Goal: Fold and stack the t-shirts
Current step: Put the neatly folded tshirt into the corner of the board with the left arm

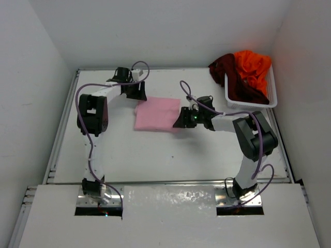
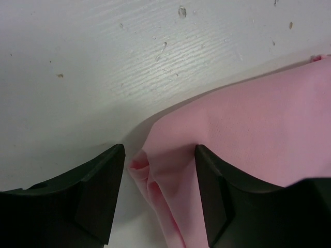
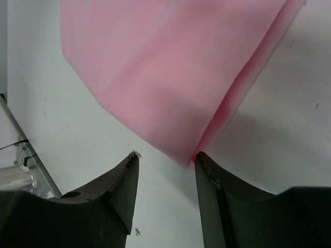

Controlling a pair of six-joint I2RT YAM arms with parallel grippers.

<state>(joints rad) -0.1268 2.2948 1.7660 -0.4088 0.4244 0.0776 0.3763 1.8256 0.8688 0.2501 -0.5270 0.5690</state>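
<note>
The light pink t-shirt (image 1: pixel 156 114) lies folded into a rectangle in the middle of the table. My left gripper (image 1: pixel 135 94) sits at its far left corner. In the left wrist view that gripper (image 2: pixel 159 155) is open, and a rumpled pink corner (image 2: pixel 155 181) lies loose between the fingers (image 2: pixel 98 196). My right gripper (image 1: pixel 181 120) is at the shirt's near right corner. It stands open (image 3: pixel 166 157), with the pink corner (image 3: pixel 189 155) just ahead of its right fingertip. The dark maroon t-shirt (image 1: pixel 235 82) and the bright orange t-shirt (image 1: pixel 253 66) are piled in the basket.
A white lattice basket (image 1: pixel 249 103) stands at the back right, and the maroon cloth hangs over its far left rim. White walls close in the table on three sides. A metal rail (image 1: pixel 59 124) runs along the left edge.
</note>
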